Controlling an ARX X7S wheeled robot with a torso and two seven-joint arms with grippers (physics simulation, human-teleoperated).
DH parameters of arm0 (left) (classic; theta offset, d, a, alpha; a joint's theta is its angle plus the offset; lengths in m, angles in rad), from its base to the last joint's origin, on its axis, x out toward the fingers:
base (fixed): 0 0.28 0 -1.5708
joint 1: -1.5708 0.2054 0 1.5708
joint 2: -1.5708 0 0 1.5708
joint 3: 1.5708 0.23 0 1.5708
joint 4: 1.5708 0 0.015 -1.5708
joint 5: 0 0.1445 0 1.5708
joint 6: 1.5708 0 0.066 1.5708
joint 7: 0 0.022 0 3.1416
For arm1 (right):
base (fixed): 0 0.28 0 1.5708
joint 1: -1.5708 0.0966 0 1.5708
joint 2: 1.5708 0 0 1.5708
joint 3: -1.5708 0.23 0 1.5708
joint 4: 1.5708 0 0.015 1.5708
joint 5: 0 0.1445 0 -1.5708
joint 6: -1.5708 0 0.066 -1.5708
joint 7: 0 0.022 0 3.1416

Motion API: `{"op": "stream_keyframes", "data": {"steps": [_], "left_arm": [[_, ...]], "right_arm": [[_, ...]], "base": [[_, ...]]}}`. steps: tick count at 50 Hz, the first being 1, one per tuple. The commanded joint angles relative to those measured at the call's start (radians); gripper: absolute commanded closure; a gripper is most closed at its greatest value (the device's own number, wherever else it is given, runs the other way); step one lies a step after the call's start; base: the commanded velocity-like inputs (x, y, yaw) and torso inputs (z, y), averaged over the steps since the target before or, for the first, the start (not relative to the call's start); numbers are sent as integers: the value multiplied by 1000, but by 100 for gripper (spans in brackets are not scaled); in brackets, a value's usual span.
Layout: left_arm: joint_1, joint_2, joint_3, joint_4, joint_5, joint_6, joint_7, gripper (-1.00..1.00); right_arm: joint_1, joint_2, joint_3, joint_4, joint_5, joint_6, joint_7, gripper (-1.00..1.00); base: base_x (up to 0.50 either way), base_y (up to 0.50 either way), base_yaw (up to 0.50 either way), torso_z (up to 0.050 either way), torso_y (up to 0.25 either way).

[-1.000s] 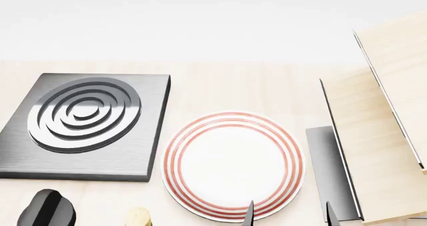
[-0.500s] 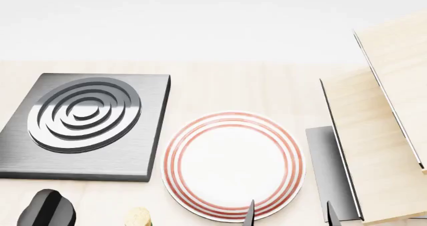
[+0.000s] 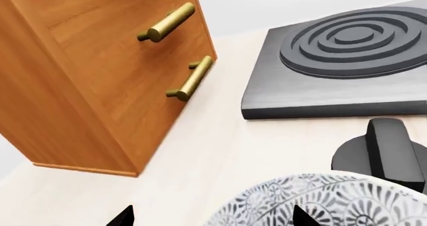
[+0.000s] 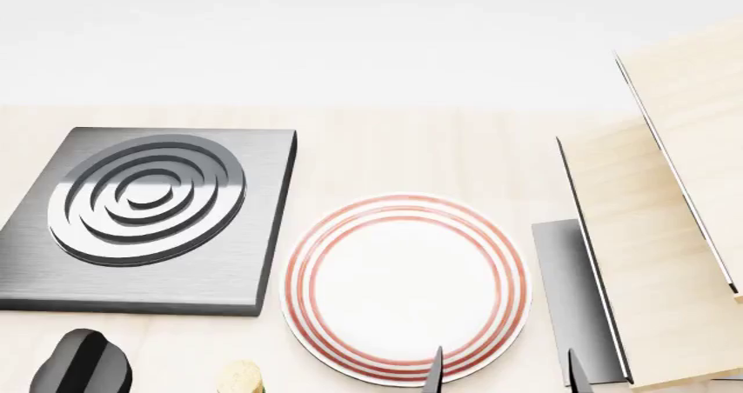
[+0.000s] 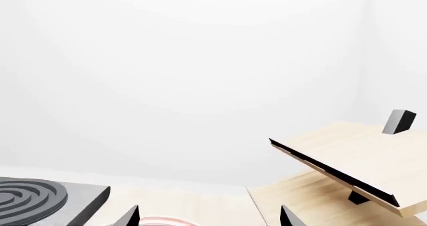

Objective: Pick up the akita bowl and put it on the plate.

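Note:
The akita bowl (image 3: 333,202), white with a dense grey-black floral pattern, fills the near edge of the left wrist view beside a black knob. My left gripper (image 3: 213,218) is open, one fingertip (image 3: 303,217) over the bowl's patterned side and the other over bare table. The bowl does not show in the head view. The plate (image 4: 406,289), white with red rings, lies flat on the table right of the stove burner. My right gripper (image 4: 505,376) is open at the plate's near right rim, nothing between its fingers. Only a sliver of the plate's red rim (image 5: 160,221) shows in the right wrist view.
A dark square stove burner (image 4: 145,219) with raised rings lies left of the plate, its black knob (image 4: 82,363) in front. A wooden cabinet (image 3: 87,86) with brass handles stands beyond the bowl. A tilted pale wooden rack (image 4: 650,263) occupies the right side.

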Motion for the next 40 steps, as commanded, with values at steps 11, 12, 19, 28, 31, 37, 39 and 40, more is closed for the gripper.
{"op": "stream_keyframes", "data": {"steps": [11, 12, 19, 28, 31, 37, 39, 40], "left_arm": [[21, -11, 10, -14, -2, 0, 13, -100], [21, -9, 10, -16, -1, 2, 12, -100], [25, -10, 16, -30, 5, 11, 13, -100], [39, -11, 4, -37, -19, 20, 39, -100], [43, -9, 1, -47, -23, 30, 46, -100], [50, -9, -2, -52, -33, 33, 56, -100], [49, -6, -1, -64, -33, 41, 60, -100], [47, -5, 1, -74, -29, 45, 59, -100]], "right_arm": [[5, 4, -5, 4, 3, 1, 6, -100], [5, 4, -6, 4, 4, 2, 6, -100], [7, 5, -9, 4, 1, 4, 8, -100], [11, 6, -11, 3, 3, 11, 11, -100], [10, 7, -13, 2, 0, 11, 12, -100], [12, 8, -14, -1, 1, 14, 14, -100], [13, 8, -16, 5, 0, 13, 14, -100], [13, 8, -16, 4, 0, 14, 15, -100]], "base": [[0, 0, 0, 0, 0], [0, 0, 0, 0, 0], [0, 0, 0, 0, 0], [0, 0, 0, 0, 0], [0, 0, 0, 0, 0], [0, 0, 0, 0, 0], [0, 0, 0, 0, 0], [0, 0, 0, 0, 0]]}}
